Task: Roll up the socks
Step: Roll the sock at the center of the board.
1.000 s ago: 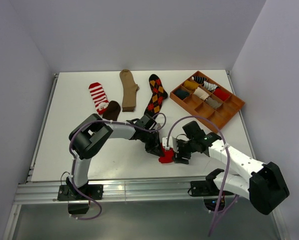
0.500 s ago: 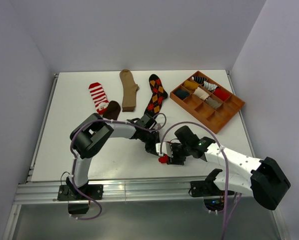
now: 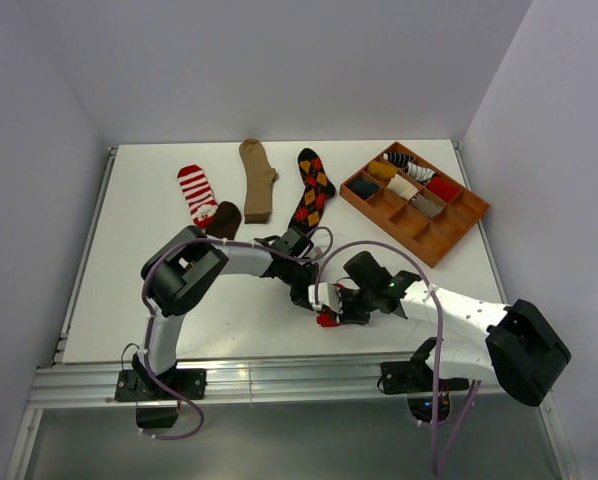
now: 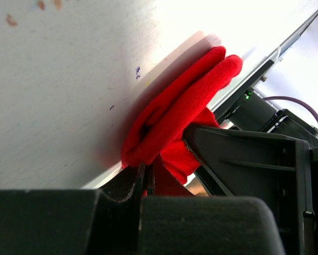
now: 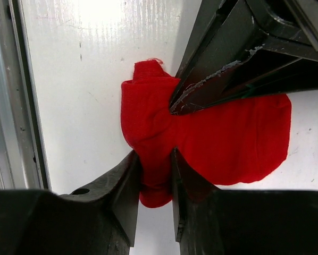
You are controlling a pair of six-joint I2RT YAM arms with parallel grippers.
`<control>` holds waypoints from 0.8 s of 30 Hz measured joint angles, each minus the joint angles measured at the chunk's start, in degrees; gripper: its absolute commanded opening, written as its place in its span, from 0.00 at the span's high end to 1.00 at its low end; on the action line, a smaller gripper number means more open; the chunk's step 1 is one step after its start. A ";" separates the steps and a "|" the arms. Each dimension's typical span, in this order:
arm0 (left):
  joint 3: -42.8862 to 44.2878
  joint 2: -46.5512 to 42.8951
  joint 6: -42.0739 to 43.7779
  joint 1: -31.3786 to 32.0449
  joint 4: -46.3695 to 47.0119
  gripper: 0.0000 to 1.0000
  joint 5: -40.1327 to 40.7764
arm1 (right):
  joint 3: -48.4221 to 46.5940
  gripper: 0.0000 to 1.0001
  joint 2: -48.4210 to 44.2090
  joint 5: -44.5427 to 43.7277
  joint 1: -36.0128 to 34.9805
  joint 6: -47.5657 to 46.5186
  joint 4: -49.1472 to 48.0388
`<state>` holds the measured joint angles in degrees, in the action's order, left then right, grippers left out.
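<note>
A bunched red sock lies near the table's front edge, between my two grippers. My left gripper reaches it from the left and is shut on a thin fold of it. In the right wrist view, my right gripper has a thick fold of the red sock squeezed between its jaws. The left gripper's fingers bite the fabric just above. At the back lie a red-white striped sock, a dark brown sock, a tan sock and a black argyle sock, all flat.
A brown wooden compartment tray with several rolled socks stands at the back right. An aluminium rail runs along the table's front edge, close to the red sock. Walls close in the left, back and right sides.
My right gripper has moved left onto the red sock and its jaws have closed on a fold of it. The left gripper has stayed shut on the sock.
</note>
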<state>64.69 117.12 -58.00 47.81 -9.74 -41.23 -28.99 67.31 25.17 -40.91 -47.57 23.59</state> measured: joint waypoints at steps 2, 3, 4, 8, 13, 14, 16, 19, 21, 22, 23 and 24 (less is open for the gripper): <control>-0.04 0.00 -0.09 -0.02 0.09 0.99 -0.02 | 0.00 0.80 0.02 0.00 0.02 0.31 -0.02; -0.13 0.00 -0.17 -0.07 0.26 0.99 -0.11 | -0.02 0.80 0.07 0.02 0.02 0.44 -0.02; -0.28 -0.02 -0.22 -0.09 0.48 0.98 -0.17 | -0.11 0.80 0.20 0.07 0.09 0.55 0.02; -1.68 -0.63 -0.90 -0.22 2.49 0.96 -0.24 | -1.03 0.81 1.53 1.40 1.40 0.63 0.72; -3.91 -2.03 -1.99 -0.22 5.22 0.96 0.94 | -4.57 0.81 6.60 6.47 5.49 -0.17 4.11; -4.37 -2.32 -2.29 -0.20 5.86 0.96 1.27 | -5.51 0.81 7.89 7.67 6.49 -0.31 5.01; -5.42 -3.04 -2.95 -0.20 7.21 0.94 2.03 | -7.41 0.81 10.69 10.05 8.35 -0.68 6.88; -6.95 -4.28 -3.32 -0.15 9.03 0.90 3.67 | -10.80 0.81 15.15 13.35 10.82 -1.77 10.51; -7.82 -5.35 -3.34 -0.02 9.81 0.88 5.44 | -12.87 0.81 17.77 14.71 11.82 -2.43 12.63; -8.22 -5.92 -3.34 0.02 10.10 0.87 6.38 | -13.99 0.81 19.17 15.28 12.24 -2.75 13.81; -8.72 -6.58 -3.30 0.13 10.36 0.86 7.48 | -15.32 0.81 20.74 15.96 12.63 -3.13 15.23; -9.35 -7.43 -3.28 0.22 10.71 0.86 8.81 | -16.68 0.81 22.40 16.52 13.05 -3.43 16.52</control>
<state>55.33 109.69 -61.28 48.03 0.97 -32.42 -45.67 89.71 41.69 -27.86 -51.00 40.12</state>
